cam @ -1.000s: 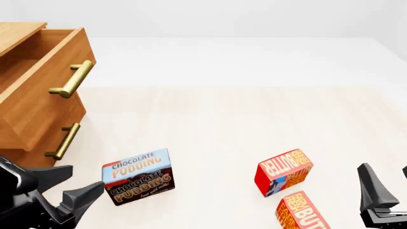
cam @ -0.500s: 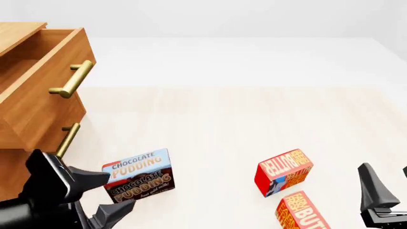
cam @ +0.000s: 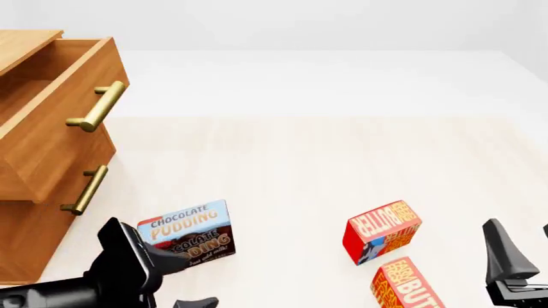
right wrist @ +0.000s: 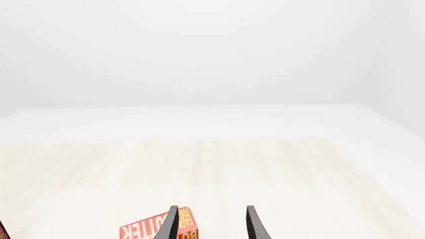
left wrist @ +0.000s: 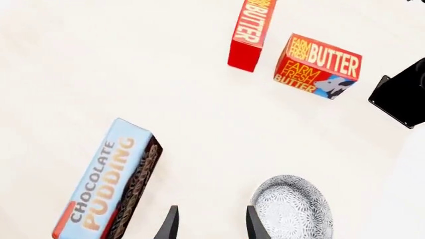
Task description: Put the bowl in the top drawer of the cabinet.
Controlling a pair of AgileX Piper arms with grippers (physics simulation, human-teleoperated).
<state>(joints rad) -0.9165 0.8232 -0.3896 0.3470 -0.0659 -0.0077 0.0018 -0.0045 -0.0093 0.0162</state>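
The bowl [left wrist: 290, 208], white with a dark petal pattern, shows only in the left wrist view, on the table just beside one finger of my left gripper [left wrist: 211, 224]. That gripper is open with nothing between its fingers. In the front view the left gripper [cam: 184, 277] hangs low at the bottom edge, in front of the pudding box, and the bowl is out of frame. The cabinet [cam: 22, 218] stands at the far left with its top drawer [cam: 51, 128] pulled open. My right gripper [cam: 522, 249] rests open and empty at the bottom right.
A chocolate pudding box [cam: 187, 232] stands near the cabinet's lower drawer handle [cam: 84, 190]. Two red butter boxes [cam: 381, 231] [cam: 407, 285] lie at the front right. The right wrist view shows open table and one butter box [right wrist: 156, 230].
My left arm has swung rightward along the front edge, from beside the cabinet to in front of the pudding box. The right arm has not moved.
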